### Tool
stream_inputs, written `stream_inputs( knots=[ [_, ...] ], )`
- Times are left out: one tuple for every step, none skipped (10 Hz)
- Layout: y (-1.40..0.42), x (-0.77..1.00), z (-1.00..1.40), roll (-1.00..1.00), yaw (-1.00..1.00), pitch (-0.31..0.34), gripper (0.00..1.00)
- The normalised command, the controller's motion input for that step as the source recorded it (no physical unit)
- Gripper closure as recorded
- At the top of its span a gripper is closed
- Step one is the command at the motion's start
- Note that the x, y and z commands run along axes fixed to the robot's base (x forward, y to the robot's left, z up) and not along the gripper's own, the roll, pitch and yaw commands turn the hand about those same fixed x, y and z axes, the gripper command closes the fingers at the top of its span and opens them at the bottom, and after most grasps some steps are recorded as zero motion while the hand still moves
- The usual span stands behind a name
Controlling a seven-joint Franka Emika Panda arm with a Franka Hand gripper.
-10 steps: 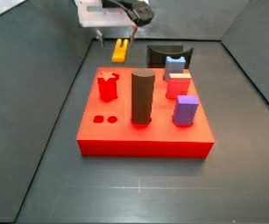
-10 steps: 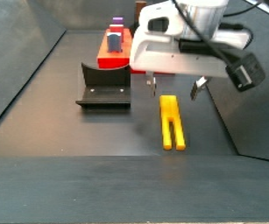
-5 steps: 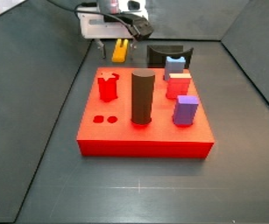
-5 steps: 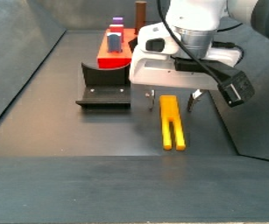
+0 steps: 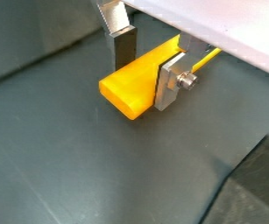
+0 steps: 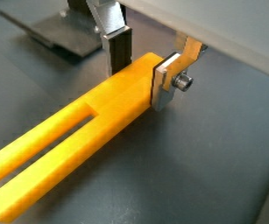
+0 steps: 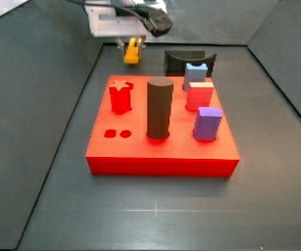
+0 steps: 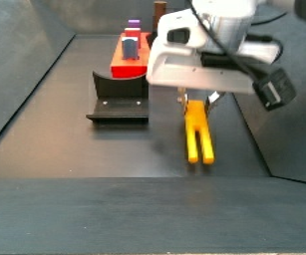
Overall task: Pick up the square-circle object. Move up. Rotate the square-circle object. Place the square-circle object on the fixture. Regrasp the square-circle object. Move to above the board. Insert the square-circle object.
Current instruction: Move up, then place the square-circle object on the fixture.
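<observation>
The square-circle object [image 8: 196, 134], a yellow-orange bar, is held just off the dark floor to the right of the fixture [image 8: 118, 100]. My gripper [image 8: 195, 97] is low over its far end. Both wrist views show the silver fingers on either side of the bar [image 5: 127, 89] [image 6: 67, 149], the gripper [image 5: 146, 83] [image 6: 140, 85] shut on it with no gap at either pad. From the other side, the gripper [image 7: 129, 37] and the bar [image 7: 131, 55] sit behind the red board [image 7: 160, 152], left of the fixture [image 7: 185, 61].
On the board stand a tall dark cylinder [image 7: 158, 108], a purple block [image 7: 208, 124] and red pegs [image 7: 120, 98]. Sloped dark walls [image 8: 22, 90] bound the floor on both sides. The fixture [image 6: 54, 35] lies close beside the bar.
The gripper has stayed low at the bar's end. Its fingers, spread wide before, have closed against the bar's sides. The bar has been lifted slightly.
</observation>
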Motion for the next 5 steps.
stream_inputs(
  knots=[
    [0.01,-0.02,0.45,0.02,-0.01,0.065,1.0],
    [0.01,-0.01,0.26,0.03,-0.01,0.07,1.0],
    [0.0,0.0,1.0,0.0,0.0,0.0,1.0],
    [0.0,0.0,1.0,0.01,0.0,0.009,1.0],
    [0.0,-0.01,1.0,0.02,0.0,0.021,1.0]
  ],
)
